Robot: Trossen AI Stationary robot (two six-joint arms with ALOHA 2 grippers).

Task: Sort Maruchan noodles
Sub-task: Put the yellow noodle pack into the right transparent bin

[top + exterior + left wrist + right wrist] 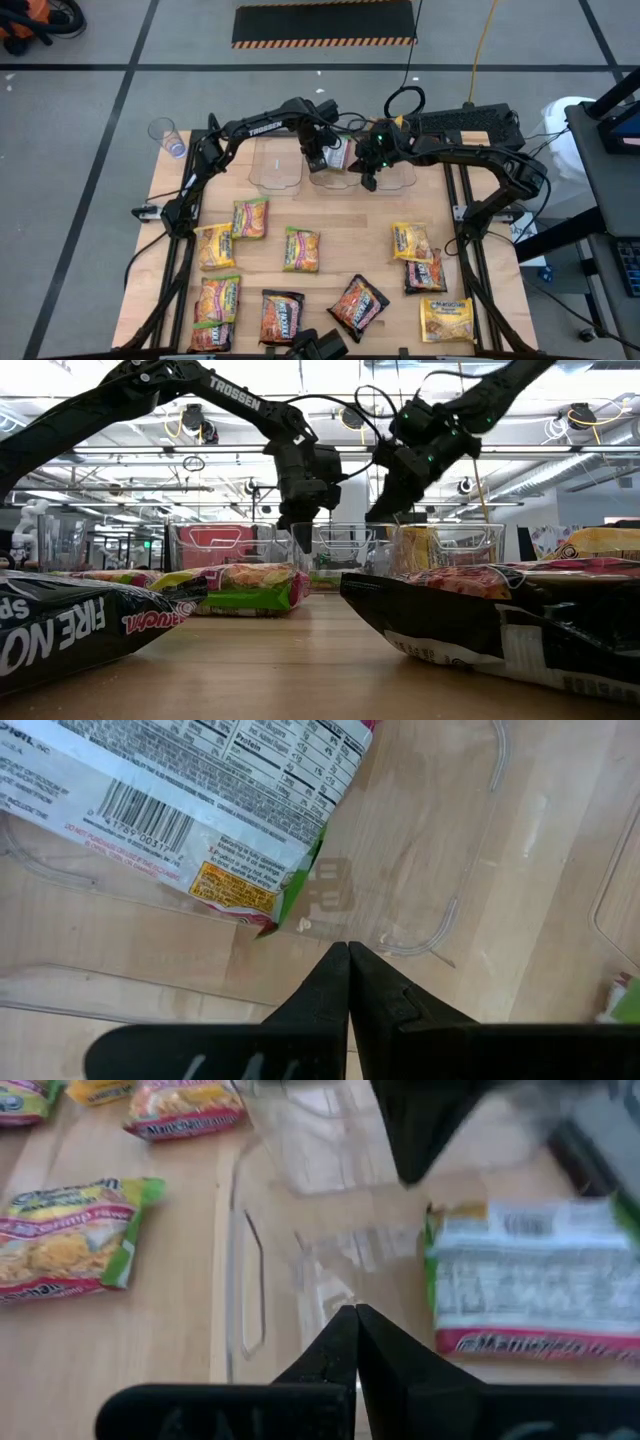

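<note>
Hovering over the far row of clear plastic bins (335, 168), both end effectors empty.

Left end effector (318, 160) hangs above the middle bin, fingers pressed together, nothing pinched; a green-edged crinkly noodle packet (190, 805) lies label-down on the bin floor just beneath it. Right end effector (368, 178) sits just right of it, over the bin row, fingers likewise together and empty. Remaining flat crinkly ramen packets (300, 250) lie scattered on the near half of the wooden bench (350, 255): yellow-orange, green-edged and dark ones, well apart from the bins. Judged step: drop done, next pick pending. To do it well, lift straight clear of the bin walls, spread the fingers before descending, and keep the two arms from crossing.
</note>
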